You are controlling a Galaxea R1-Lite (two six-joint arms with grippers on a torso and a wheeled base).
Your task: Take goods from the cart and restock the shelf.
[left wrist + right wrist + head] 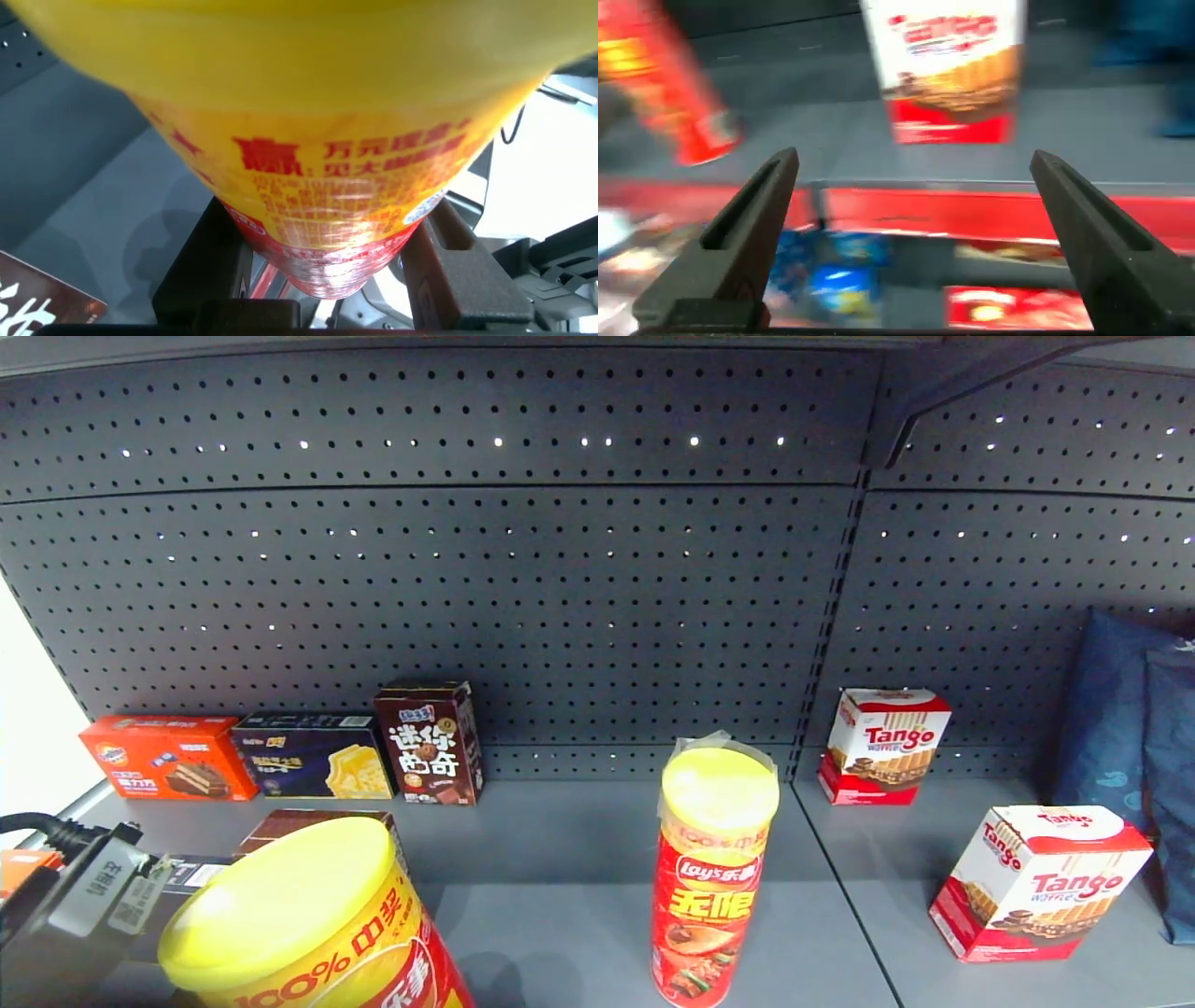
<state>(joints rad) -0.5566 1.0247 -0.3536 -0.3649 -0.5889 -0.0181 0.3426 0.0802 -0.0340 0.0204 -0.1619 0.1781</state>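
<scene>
My left gripper (327, 280) is shut on a red chip can with a yellow lid (299, 924), held tilted over the shelf's (579, 915) front left. In the left wrist view the can (327, 159) sits between the dark fingers (201, 271). A second, matching chip can (714, 877) stands upright mid-shelf. My right gripper (920, 243) is open with nothing between its fingers (747, 233). It hangs just in front of the shelf's red edge strip (971, 210), facing a wafer box (948, 75), with packets (831, 280) below it.
Along the back left stand an orange box (166, 756), a dark blue box (313, 756) and a brown box (429, 742). Another brown box (313, 823) stands behind the held can. Two wafer boxes (882, 744) (1046, 882) and blue bags (1134, 747) occupy the right.
</scene>
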